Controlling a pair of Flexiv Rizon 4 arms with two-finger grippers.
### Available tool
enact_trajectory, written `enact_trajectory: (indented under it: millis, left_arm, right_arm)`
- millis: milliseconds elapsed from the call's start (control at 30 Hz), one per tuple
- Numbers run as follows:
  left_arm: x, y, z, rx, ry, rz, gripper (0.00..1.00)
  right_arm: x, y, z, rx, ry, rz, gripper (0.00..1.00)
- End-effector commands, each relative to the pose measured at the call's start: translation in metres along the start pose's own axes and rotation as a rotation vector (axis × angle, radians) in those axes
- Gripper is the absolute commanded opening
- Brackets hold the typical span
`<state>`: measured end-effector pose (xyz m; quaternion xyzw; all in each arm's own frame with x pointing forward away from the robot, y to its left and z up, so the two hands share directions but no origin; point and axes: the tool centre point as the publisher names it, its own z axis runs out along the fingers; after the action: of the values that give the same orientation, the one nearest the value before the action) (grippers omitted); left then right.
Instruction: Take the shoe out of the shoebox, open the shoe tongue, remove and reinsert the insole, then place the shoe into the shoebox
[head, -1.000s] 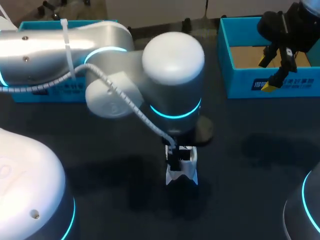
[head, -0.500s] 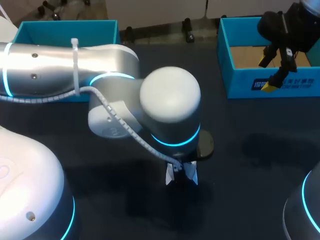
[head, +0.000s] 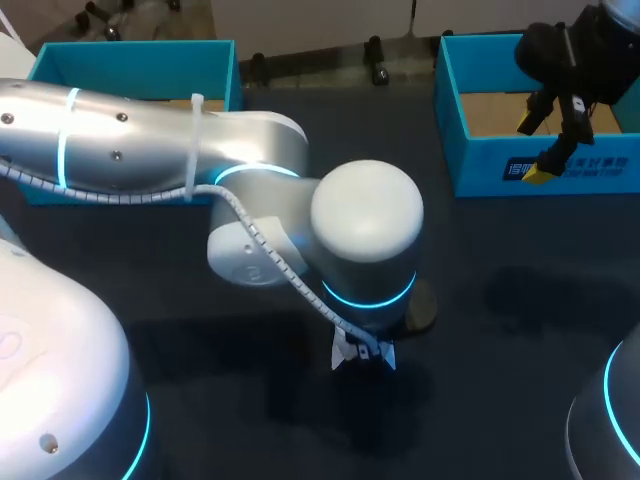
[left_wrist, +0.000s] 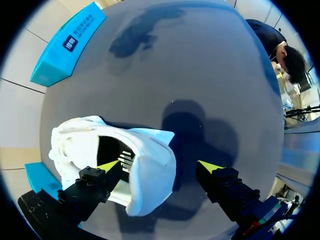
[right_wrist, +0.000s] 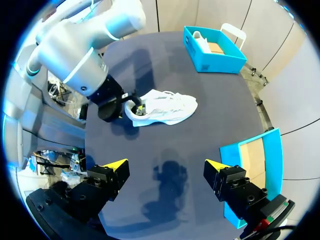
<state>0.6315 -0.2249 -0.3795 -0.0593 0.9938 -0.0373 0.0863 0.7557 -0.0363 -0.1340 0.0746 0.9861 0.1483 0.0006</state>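
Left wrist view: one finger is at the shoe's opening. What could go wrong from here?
1. The left claw is open, one finger at the opening of the shoe, the other over the table; shutting may pinch only the side wall.
2. The right claw hangs well away, so the unheld shoe may slide or tip.
3. In the head view the left arm hides most of the shoe.

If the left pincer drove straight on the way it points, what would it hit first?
Probably the white lace-up shoe: the left pincer straddles its side wall, one finger over the opening, the other over dark table.
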Motion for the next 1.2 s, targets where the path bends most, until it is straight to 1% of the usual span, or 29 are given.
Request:
enact_trajectory:
  millis: [33,200,300,467,533,567,600,633,667,700,733,767,867,900,967,1000,1033,1100,1200]
  left_arm:
    - [0.001,0.004,0.013,-0.005,0.013,-0.004,1.00]
    - [0.002,0.007,0.020,-0.015,0.037,-0.013,1.00]
    - [0.003,0.007,0.020,-0.017,0.061,-0.027,0.95]
    - [0.005,0.005,0.020,-0.028,0.089,-0.030,0.90]
    - [0.005,0.004,0.020,-0.029,0.099,-0.034,0.84]
    - [0.005,0.004,0.020,-0.031,0.104,-0.032,0.84]
    - [0.005,0.005,0.020,-0.031,0.112,-0.028,0.78]
    - [0.006,0.005,0.019,-0.034,0.116,-0.024,0.68]
    - [0.005,0.005,0.019,-0.035,0.116,-0.024,0.65]
    - [0.006,0.005,0.019,-0.041,0.119,-0.021,0.58]
    - [0.006,0.005,0.018,-0.043,0.120,-0.020,0.55]
    - [0.006,0.006,0.018,-0.043,0.130,-0.024,0.49]
    - [0.007,0.006,0.017,-0.048,0.138,-0.023,0.38]
    - [0.007,0.006,0.017,-0.050,0.148,-0.019,0.30]
    - [0.009,0.006,0.017,-0.043,0.167,-0.013,0.20]
    - [0.009,0.006,0.018,-0.042,0.176,-0.008,0.07]
    - [0.010,0.006,0.018,-0.038,0.188,-0.006,0.00]
    - [0.011,0.006,0.018,-0.031,0.220,0.002,0.00]
    - [0.016,0.004,0.018,-0.040,0.266,0.007,0.00]
  right_arm:
    - [-0.002,0.001,0.000,0.003,0.003,0.000,1.00]
    - [-0.002,0.001,0.000,0.003,0.003,0.000,1.00]
    - [-0.002,0.001,0.000,0.003,0.003,0.000,1.00]
    - [-0.002,0.001,0.000,0.003,0.003,0.000,1.00]
    - [-0.002,0.001,0.000,0.003,0.003,0.000,1.00]
    - [-0.002,0.001,0.000,0.003,0.003,0.000,1.00]
    - [-0.002,0.001,0.000,0.003,0.003,0.000,1.00]
    - [-0.002,0.001,0.000,0.003,0.003,0.000,1.00]
    - [-0.002,0.001,0.000,0.003,0.003,0.000,1.00]
    - [-0.002,0.001,0.000,0.003,0.003,0.000,1.00]
    - [-0.002,0.001,0.000,0.003,0.003,0.000,1.00]
    - [-0.002,0.001,0.000,0.003,0.003,0.000,1.00]
    - [-0.002,0.001,0.000,0.003,0.003,0.000,1.00]
    - [-0.002,0.001,0.000,0.003,0.003,0.000,1.00]
    - [-0.002,0.001,0.000,0.003,0.003,0.000,1.00]
    - [-0.002,0.001,0.000,0.003,0.003,0.000,1.00]
    - [-0.002,0.001,0.000,0.003,0.003,0.000,1.00]
    - [-0.002,0.001,0.000,0.003,0.003,0.000,1.00]
    - [-0.002,0.001,0.000,0.003,0.003,0.000,1.00]
